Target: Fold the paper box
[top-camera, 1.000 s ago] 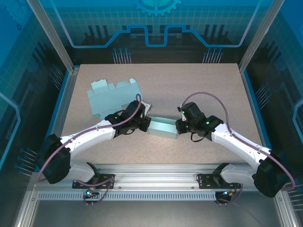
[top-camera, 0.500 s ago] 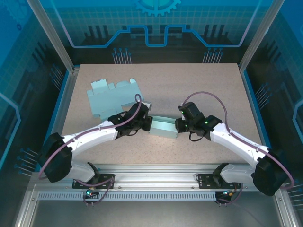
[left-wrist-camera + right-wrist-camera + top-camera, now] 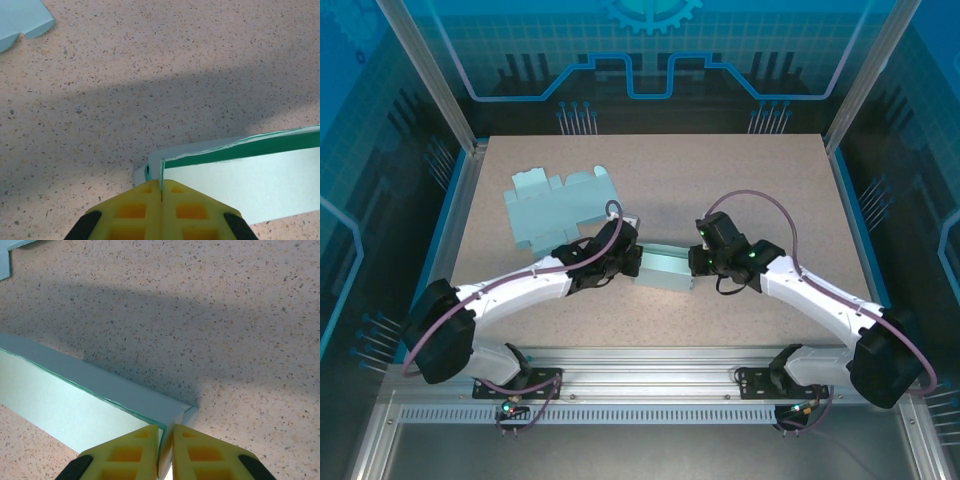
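A pale teal paper box [image 3: 663, 268], partly folded into a long tray, lies at the table's middle between both arms. My left gripper [image 3: 636, 262] is shut on the end wall at its left end; the left wrist view shows the yellow fingers [image 3: 140, 205] pinching that thin wall of the box [image 3: 240, 175]. My right gripper [image 3: 691, 265] is part open around the wall at the right end, and in the right wrist view its fingers [image 3: 200, 450] straddle the corner flap of the box [image 3: 75, 400].
A second flat, unfolded teal box blank [image 3: 558, 205] lies at the back left of the speckled table [image 3: 760, 180]; its corner [image 3: 22, 20] shows in the left wrist view. Metal frame posts stand at the table's corners.
Both arms have barely moved, and the box stays in place. Both grippers are unchanged.
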Motion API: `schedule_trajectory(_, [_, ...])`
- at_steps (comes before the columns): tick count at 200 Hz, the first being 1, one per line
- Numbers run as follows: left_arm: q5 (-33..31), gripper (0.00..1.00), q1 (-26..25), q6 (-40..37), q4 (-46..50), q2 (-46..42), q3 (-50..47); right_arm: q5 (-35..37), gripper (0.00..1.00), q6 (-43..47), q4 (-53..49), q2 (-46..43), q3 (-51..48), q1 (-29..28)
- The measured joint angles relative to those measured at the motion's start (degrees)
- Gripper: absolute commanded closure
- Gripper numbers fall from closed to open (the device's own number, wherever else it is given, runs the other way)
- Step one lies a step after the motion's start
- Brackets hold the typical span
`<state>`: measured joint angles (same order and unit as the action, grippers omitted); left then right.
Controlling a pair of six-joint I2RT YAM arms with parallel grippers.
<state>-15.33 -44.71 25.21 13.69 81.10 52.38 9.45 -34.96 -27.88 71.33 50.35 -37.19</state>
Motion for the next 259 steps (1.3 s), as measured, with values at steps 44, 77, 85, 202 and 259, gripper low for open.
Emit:
schedule_trajectory(44, [-2.3,1.0,-1.1,0.4,-0.5,0.5,0.0,0.1,0.87,-1.1,0.0,0.5,0.0,0.0])
schedule_trajectory(77, [-4.2,1.0,-1.8,0.7,-1.1,1.1,0.0,0.7,0.87,-1.8,0.1,2.0,1.1,0.1])
schedule_trajectory(85, [-4.8,1.0,-1.9,0.9,-1.4,1.4,0.0,0.7,0.87,-2.0,0.1,2.3,1.3,0.1])
schedule_trajectory(202, [-14.9,1.0,-3.2,6.4,-8.9,4.6,-3.0,0.3,0.83,-2.3,-0.3,4.4,4.8,0.1])
schedule_trajectory(259, [-18.5,1.0,-5.0,7.9,-9.7,4.8,-3.5,1.0,0.93,-0.3,-1.0,4.4,5.0,0.1])
